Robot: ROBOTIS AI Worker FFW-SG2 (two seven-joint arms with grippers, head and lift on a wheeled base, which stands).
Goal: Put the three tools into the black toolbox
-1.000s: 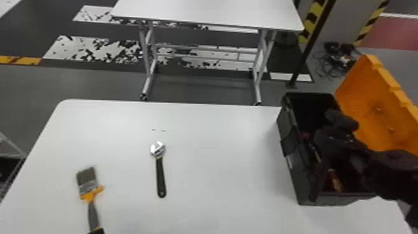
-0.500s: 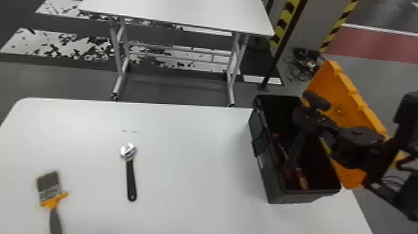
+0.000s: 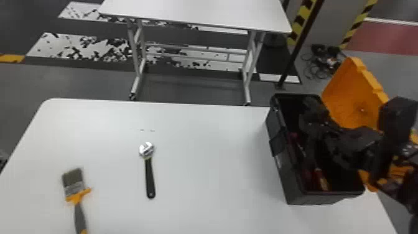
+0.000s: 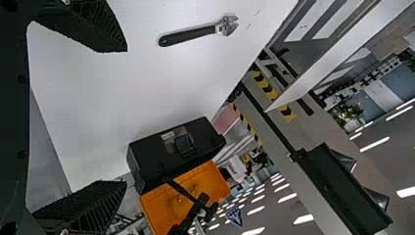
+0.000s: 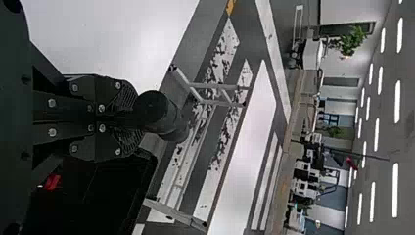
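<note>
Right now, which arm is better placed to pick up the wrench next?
Left, I'd judge. The left gripper is open and empty, with the wrench on the table ahead. The right gripper is shut on a black tool at the black toolbox, away from the wrench.

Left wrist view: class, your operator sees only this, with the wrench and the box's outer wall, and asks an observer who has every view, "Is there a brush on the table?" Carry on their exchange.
Observer: Yes, the brush lies on the table, to the left of the wrench.
Operator: And is anything inside the box?
Observer: Yes, something red and yellow lies in the end nearer the robot; I can't tell what it is.
Operator: What does the right hand have?
Observer: Its fingers are closed on a black tool with a thick, round head.
</note>
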